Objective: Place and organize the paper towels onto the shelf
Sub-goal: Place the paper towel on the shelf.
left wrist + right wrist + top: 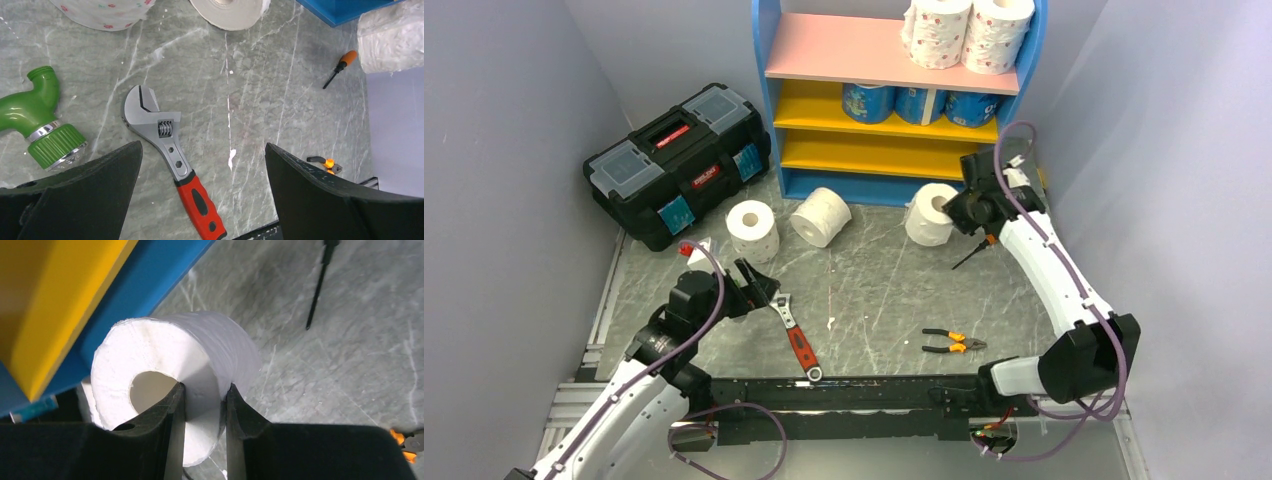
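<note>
Three paper towels (821, 216) rest on the tabletop (874, 290) before the shelf (864, 155); five sit on it. Left wrist: left claw (202, 147) gapes wide above a wrench (165, 142). Right wrist: right claw (202, 400) clamps one roll (200, 340) by its wall.

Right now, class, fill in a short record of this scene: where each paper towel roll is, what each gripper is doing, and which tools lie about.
shelf pink board: two pink-dotted rolls, upright, side by side
upper yellow board: three blue-wrapped rolls
table, loose: upright roll; roll on its side
right gripper: shut on the third roll, one finger inside its core, one outside
left gripper: open, over the wrench
other things: pliers, screwdriver, black toolbox
</note>
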`<state>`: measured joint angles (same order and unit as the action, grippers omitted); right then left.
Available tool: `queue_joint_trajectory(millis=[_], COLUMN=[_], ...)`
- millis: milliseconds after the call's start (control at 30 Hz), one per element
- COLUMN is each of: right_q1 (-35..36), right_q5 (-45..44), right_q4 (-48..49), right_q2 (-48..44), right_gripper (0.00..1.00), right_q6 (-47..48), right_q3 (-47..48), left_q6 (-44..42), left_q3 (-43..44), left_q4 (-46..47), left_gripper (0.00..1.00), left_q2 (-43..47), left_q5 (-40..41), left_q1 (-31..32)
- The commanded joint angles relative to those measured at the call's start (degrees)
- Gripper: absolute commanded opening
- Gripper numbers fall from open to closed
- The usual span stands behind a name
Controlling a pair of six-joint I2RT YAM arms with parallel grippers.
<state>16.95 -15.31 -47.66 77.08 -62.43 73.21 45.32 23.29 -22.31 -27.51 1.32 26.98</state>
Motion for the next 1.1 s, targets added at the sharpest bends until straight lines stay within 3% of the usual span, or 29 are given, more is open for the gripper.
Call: queue_joint_trajectory(millis=[0,300,767,1067], right_q1=[-4.50,-9.68,-10.78,-11.14], right_q5=[0.22,0.82,-0.13,-2.45], right_q4=[-1.33,-0.83,1.97,0.81], right_q2=[-2.53,3.59,12.39,16.31], right_gripper=[0.00,0.00,0.00,0.00], right_q6=[-3.33,-6.91,-9.83,-10.49], right_q3=[5.90,13.81,19.14,23.58], left_q6=[1.18,1.10,0.96,3.09], left_q3=[-0.02,0.46,2.31,3.64], left_q4=[3.49,5.19,10.72,23.40], left_gripper=[0.99,0.99,0.98,0.95], left_q2=[-0.31,-2.12,-10.33,-18.57], left_q5=[-1.78,-2.32,-4.20,-7.93], left_q1=[-0.06,-0.12,-0.03,0.06])
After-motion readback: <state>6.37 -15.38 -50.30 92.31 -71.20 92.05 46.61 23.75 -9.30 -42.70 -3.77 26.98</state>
